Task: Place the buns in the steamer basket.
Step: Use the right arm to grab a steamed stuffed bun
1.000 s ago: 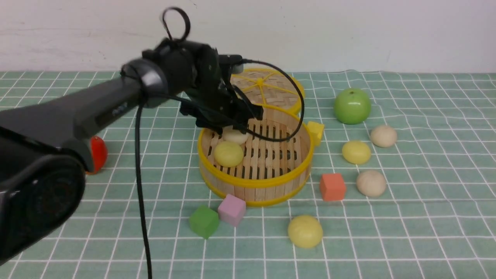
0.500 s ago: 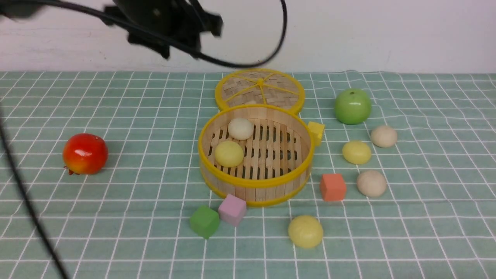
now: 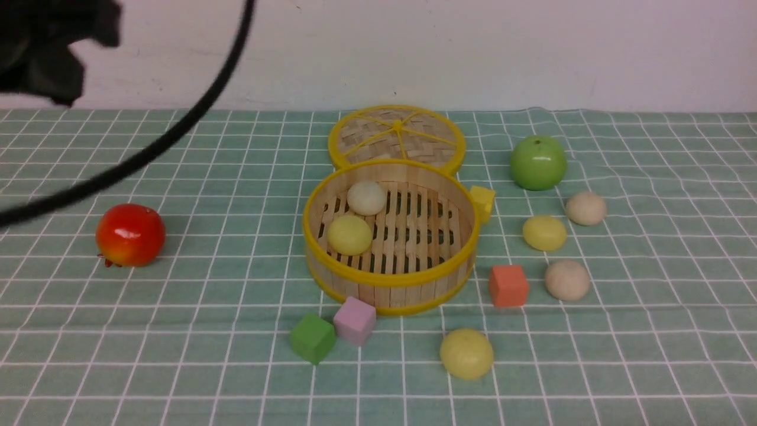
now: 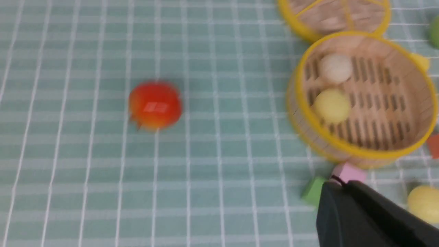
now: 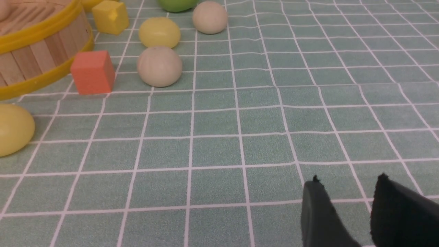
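Note:
The steamer basket [image 3: 390, 283] stands mid-table with two buns inside, an off-white one [image 3: 366, 197] and a pale yellow one [image 3: 349, 235]. Several buns lie on the cloth to its right: yellow [image 3: 544, 232], beige [image 3: 585, 207], beige [image 3: 567, 280], and yellow [image 3: 466, 353] in front. My left gripper [image 4: 337, 183] is shut and empty, high above the cloth to the left of the basket [image 4: 363, 151]. In the front view that arm is only a dark blur [image 3: 41, 53] at the top left. My right gripper [image 5: 348, 180] is open and empty, low over bare cloth right of the buns [image 5: 159, 66].
The woven lid [image 3: 396, 136] lies behind the basket. A green apple [image 3: 537, 161] sits at the back right and a red fruit [image 3: 130, 235] at the left. Yellow [image 3: 482, 201], orange [image 3: 508, 285], pink [image 3: 354, 320] and green [image 3: 311, 338] cubes surround the basket. A black cable [image 3: 177, 130] hangs across the left.
My left gripper lifted out of the basket, leaving the off-white bun inside, swung up and to the left, and its jaws closed. The right gripper has not moved.

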### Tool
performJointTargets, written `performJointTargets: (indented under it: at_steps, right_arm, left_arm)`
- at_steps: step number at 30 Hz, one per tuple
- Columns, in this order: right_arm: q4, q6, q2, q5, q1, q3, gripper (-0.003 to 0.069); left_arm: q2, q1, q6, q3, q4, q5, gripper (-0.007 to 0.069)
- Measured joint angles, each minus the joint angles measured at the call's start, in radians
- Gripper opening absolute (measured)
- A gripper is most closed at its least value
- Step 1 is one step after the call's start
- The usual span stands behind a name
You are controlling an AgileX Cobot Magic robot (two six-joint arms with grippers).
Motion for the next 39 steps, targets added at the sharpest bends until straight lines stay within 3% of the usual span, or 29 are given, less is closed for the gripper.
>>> performJointTargets:
  at_steps: [11,25,39]
  right_arm:
    - [0.000,0.000,0.000,0.000,0.000,0.000,0.0239]
    - [0.000,0.000,0.000,0.000,0.000,0.000,0.0239]
    - [0.000,0.000,0.000,0.000,0.000,0.000,0.0239]
  left_arm:
    - [-0.392,0.000,-0.120,0.517,-0.029,-0.078,-0.0014]
    - [-0.913,0.000,-0.250,0.739,-0.065,0.016,-0.0014]
    - [-0.969,0.000,-0.259,0.813,-0.065,-0.065,-0.0014]
